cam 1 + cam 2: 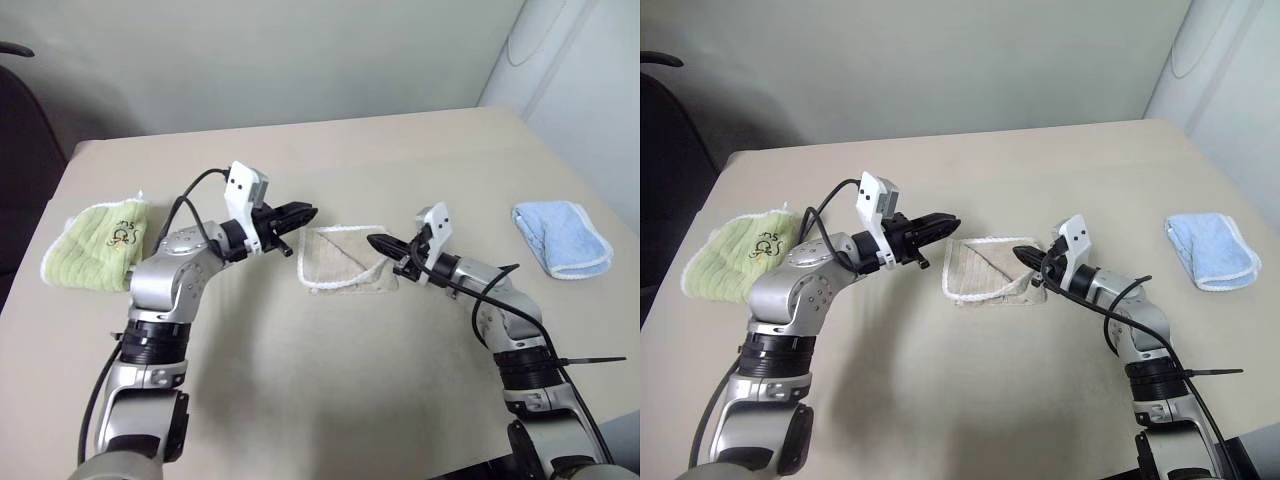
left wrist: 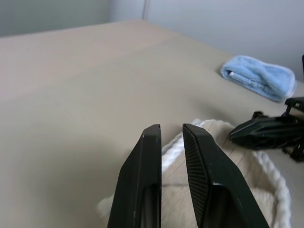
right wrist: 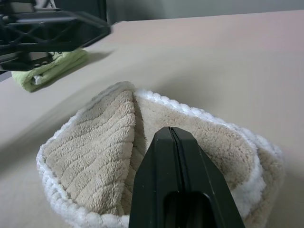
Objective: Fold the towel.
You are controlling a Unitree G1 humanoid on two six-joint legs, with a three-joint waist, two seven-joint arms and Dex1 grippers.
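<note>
Centre of the head view, the towel (image 1: 345, 258) lies on the smooth beige tabletop (image 1: 330, 390), folded into a small, thick packet: tan ribbed terry, with plump white corded edging curling round its rim and one flap laid diagonally across the top. The left gripper (image 1: 300, 213) hangs just off its upper left corner, black ridged fingers (image 2: 204, 166) nearly together with a thin gap between them, nothing caught there. The right gripper (image 1: 378, 243) points in over the right edge, its wedge-shaped fingers pressed flat together, empty. Far left sits a fluffy light green cloth (image 1: 95, 245) with an embroidered mark; far right, a rolled light blue cloth (image 1: 562, 238) trimmed in white.
</note>
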